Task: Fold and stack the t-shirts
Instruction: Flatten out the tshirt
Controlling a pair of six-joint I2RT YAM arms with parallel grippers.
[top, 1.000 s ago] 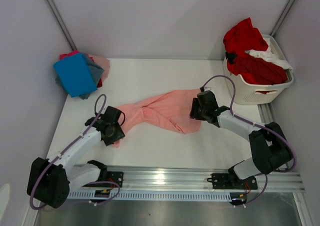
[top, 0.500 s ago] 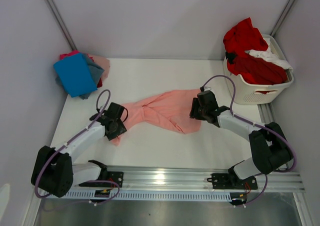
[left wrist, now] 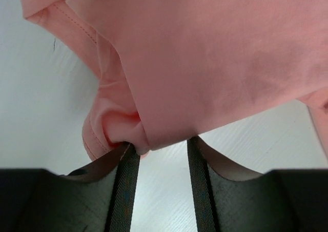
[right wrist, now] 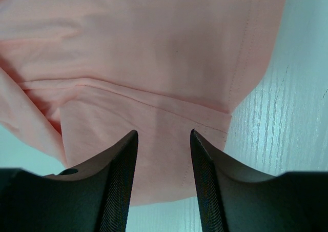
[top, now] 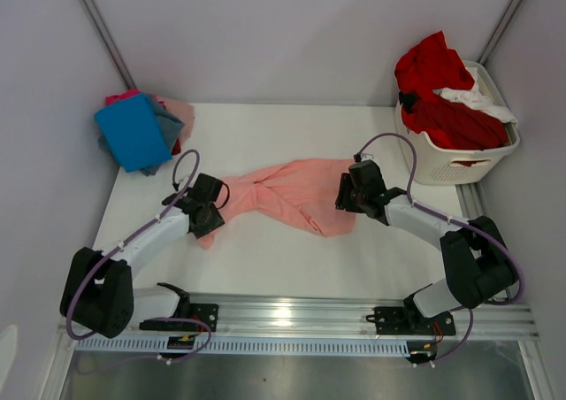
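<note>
Spreading the salmon-pink t-shirt (top: 287,196) flat seems to be the step in hand, because it lies crumpled and twisted in the centre of the top view, on the white table (top: 265,263), reaching from one arm to the other and not yet folded. The left gripper (top: 212,212) is at the shirt's left end. In its wrist view the jaws stand partly apart, bare table shows in the gap, and a bunched fold of the hem touches the tip of one finger (left wrist: 125,180), so nothing is pinched there. The right gripper (top: 345,196) is low over the shirt's right end, near a stitched hem. Its jaws are also spread, the cloth lies flat below them, and I cannot tell if the tips touch it. A blue t-shirt (top: 133,133) tops the small pile at the upper left, and red t-shirts (top: 438,90) fill the laundry basket (top: 464,159) at the upper right. I judge that the next move needs each gripper to close on an edge of the cloth and then pull outward gently, so that the twist in the middle opens.
</note>
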